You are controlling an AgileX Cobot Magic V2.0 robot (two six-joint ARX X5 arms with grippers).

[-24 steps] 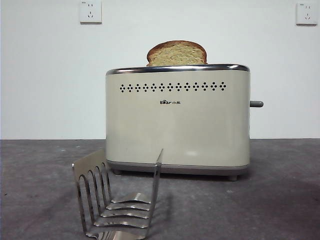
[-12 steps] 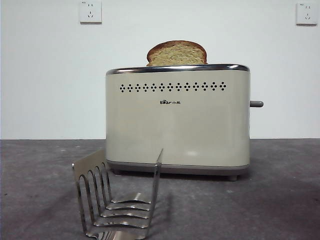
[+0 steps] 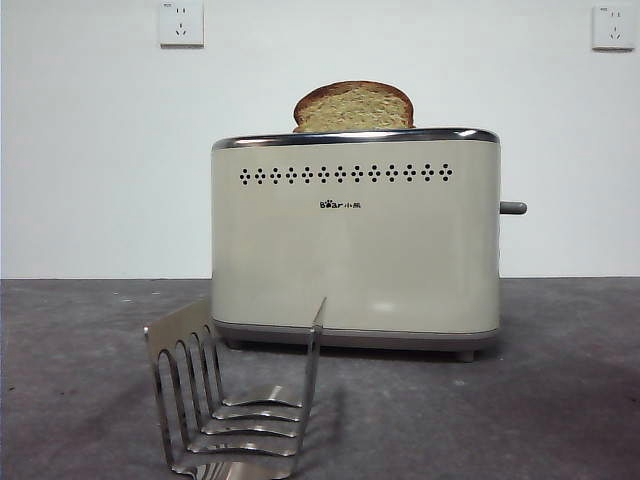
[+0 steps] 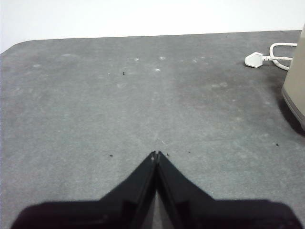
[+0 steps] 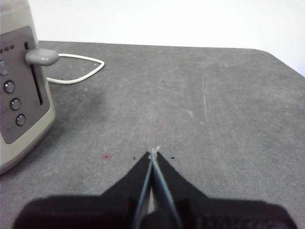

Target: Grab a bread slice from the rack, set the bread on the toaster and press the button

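The slice of bread stands upright in the top of the cream toaster, its rounded brown crust poking above the chrome rim. The steel rack stands in front of the toaster with nothing in its slots. The grey lever button sticks out of the toaster's right side, high in its slot. My left gripper is shut over bare table, with a toaster edge off to one side. My right gripper is shut above the table, apart from the toaster's control side.
A white plug and its cord lie on the grey table behind the toaster. Several round buttons run down the toaster's control panel. Two white wall sockets sit high on the back wall.
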